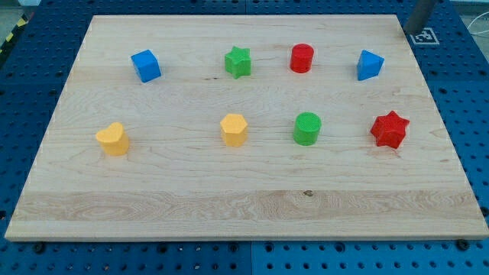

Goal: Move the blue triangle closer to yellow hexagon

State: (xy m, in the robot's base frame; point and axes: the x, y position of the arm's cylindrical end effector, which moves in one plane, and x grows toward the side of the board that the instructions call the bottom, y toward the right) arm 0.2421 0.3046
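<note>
Camera view cuts my rod off at the view's top right, my tip [413, 30] just off the board, blue triangle [369, 66] nearest, yellow hexagon [234, 129] mid-board, well apart, no fingers on this rig.

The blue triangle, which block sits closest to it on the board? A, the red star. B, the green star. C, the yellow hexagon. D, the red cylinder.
D: the blue triangle sits at the view's upper right, and the red cylinder to its left is nearer than the red star just below it; the green star and yellow hexagon lie farther off.
</note>
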